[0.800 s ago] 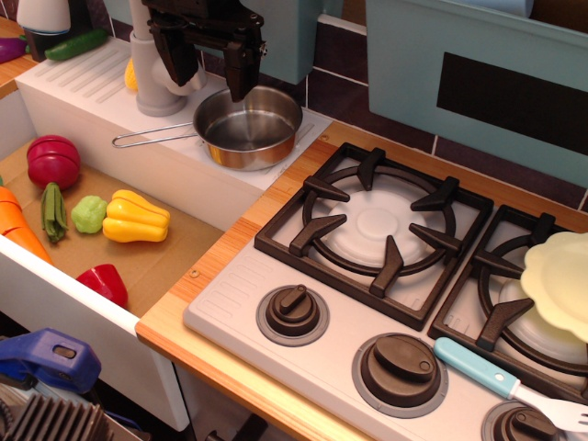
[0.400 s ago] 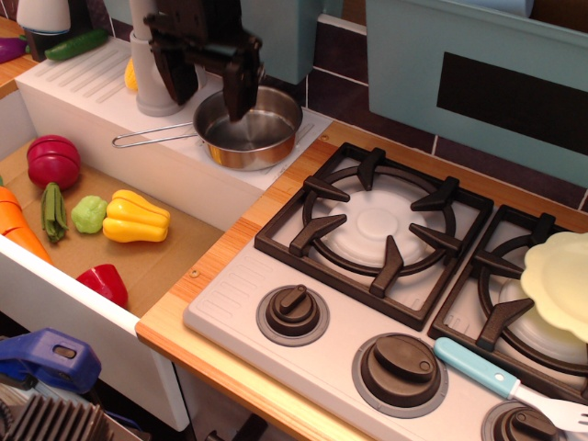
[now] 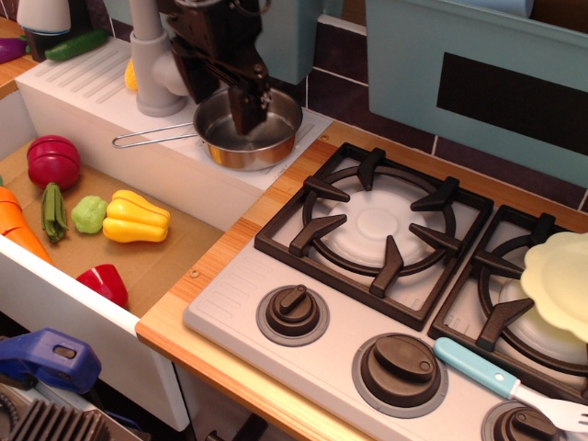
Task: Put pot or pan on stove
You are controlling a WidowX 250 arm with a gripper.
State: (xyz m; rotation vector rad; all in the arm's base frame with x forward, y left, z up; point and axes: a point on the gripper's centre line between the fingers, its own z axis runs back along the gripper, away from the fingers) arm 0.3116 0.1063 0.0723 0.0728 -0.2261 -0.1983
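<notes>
saucepan (image 3: 248, 133), small, round and shiny steel, sits on the white raised ledge (image 3: 83, 87) behind the sink area, just to the left of the stove (image 3: 386, 276); it is in the same spot as a moment ago.

going left to right: toy food lies in the cardboard-lined sink basin, a dark red onion (image 3: 52, 161), a green bean pod (image 3: 52, 212), a pale green piece (image 3: 89, 214), a yellow pepper (image 3: 135, 218) and a red piece (image 3: 103, 280). none of these has moved.

the saucepan's thin wire handle (image 3: 152, 140) points left along the ledge. above it, the black gripper (image 3: 225, 96) has dropped lower than in the earlier frames and shifted slightly right. its fingers are spread apart, holding nothing. one finger (image 3: 248, 106) now reaches down inside the bowl of the pan, where before it hung above the rim. the other finger is on the pan's left side; whether it touches the rim cannot be told.

to the right, the grey-white stove has black cross-shaped grates and brown knobs (image 3: 292, 310) along its front. the left burner (image 3: 372, 225) is bare. further right, a pale yellow scalloped plate (image 3: 560, 280) rests on the right burner, and a spatula with a blue handle (image 3: 478, 366) lies at the stove's front edge, both unchanged.
</notes>
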